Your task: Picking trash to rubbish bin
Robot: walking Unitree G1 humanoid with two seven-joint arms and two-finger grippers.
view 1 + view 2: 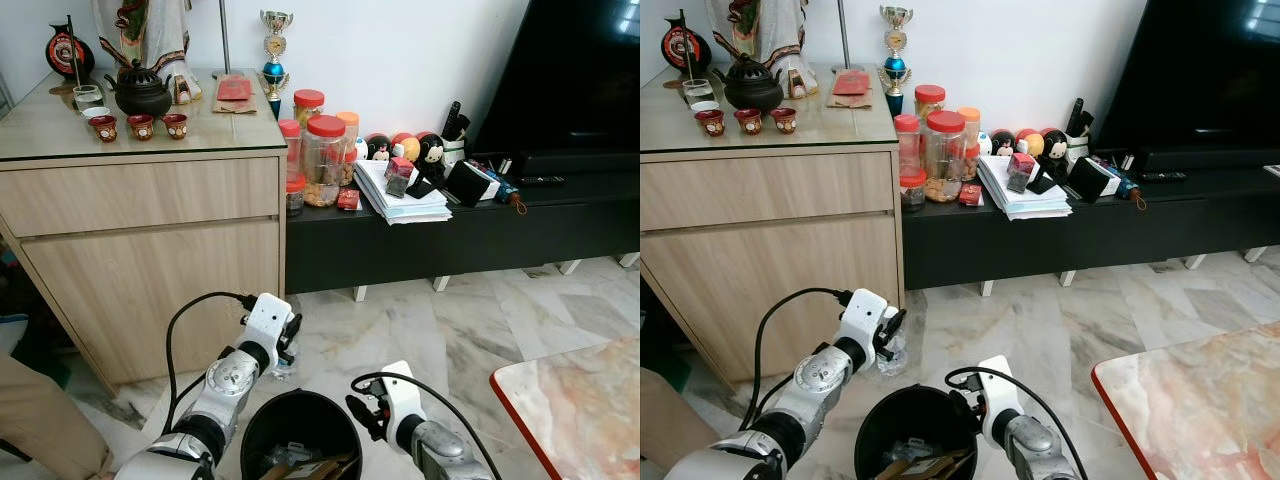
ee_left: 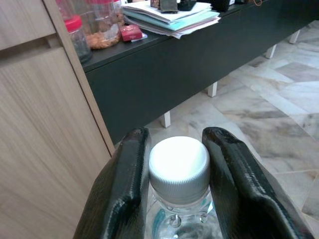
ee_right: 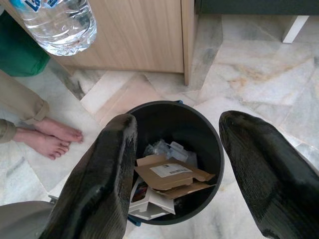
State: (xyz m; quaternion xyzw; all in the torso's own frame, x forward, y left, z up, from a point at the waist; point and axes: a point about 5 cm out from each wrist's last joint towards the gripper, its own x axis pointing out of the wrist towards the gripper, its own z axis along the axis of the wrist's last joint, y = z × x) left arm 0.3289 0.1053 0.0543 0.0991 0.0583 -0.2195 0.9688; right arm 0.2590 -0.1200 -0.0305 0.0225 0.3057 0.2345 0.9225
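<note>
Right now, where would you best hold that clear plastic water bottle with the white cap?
By its neck just under the white cap, fingers on opposite sides, as the left gripper does. The clear plastic water bottle hangs below beside the black round bin.

White wall [image 1: 400, 50], marble floor [image 1: 480, 320], wooden cabinet [image 1: 150, 250], low black TV bench [image 1: 450, 240], marble-topped table [image 1: 580, 410]
</note>
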